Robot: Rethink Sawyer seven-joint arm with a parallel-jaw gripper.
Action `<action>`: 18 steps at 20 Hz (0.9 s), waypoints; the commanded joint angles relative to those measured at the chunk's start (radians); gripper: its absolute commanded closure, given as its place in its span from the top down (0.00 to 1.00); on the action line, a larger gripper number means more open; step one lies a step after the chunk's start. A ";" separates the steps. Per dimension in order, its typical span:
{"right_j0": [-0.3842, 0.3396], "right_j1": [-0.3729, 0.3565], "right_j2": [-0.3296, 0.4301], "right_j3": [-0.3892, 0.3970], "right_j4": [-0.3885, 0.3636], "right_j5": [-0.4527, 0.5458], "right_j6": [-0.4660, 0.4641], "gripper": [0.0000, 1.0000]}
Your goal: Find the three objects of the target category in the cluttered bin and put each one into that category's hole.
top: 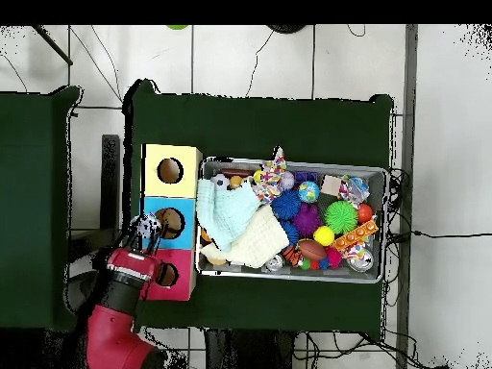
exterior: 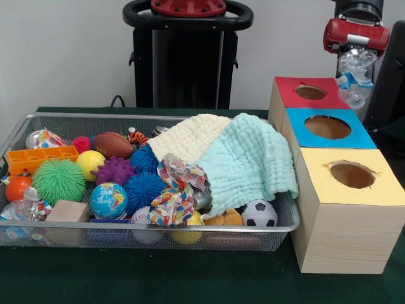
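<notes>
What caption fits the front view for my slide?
Pincer holding a clear plastic bottle over the blue-topped box's outer edge, beside the cluttered bin.

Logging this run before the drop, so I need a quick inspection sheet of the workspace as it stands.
Surface: dark green table.
Job's things: wire bin full; clear plastic bottle held over the blue-topped box's outer edge; another clear bottle lies in the bin's corner.
Clutter: balls, cloths, dotted paper wad, orange tray.
Claw: claw shut on the bottle.
Cables: black cables on the floor.
Surroundings: red-topped box, yellow-topped box.
</notes>
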 commanded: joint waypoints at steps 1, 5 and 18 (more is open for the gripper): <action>-0.063 0.013 0.093 -0.022 -0.073 0.059 0.118 0.00; -0.091 0.017 0.098 -0.030 -0.112 0.038 0.129 0.00; -0.109 0.046 0.106 -0.041 -0.122 0.000 0.143 0.00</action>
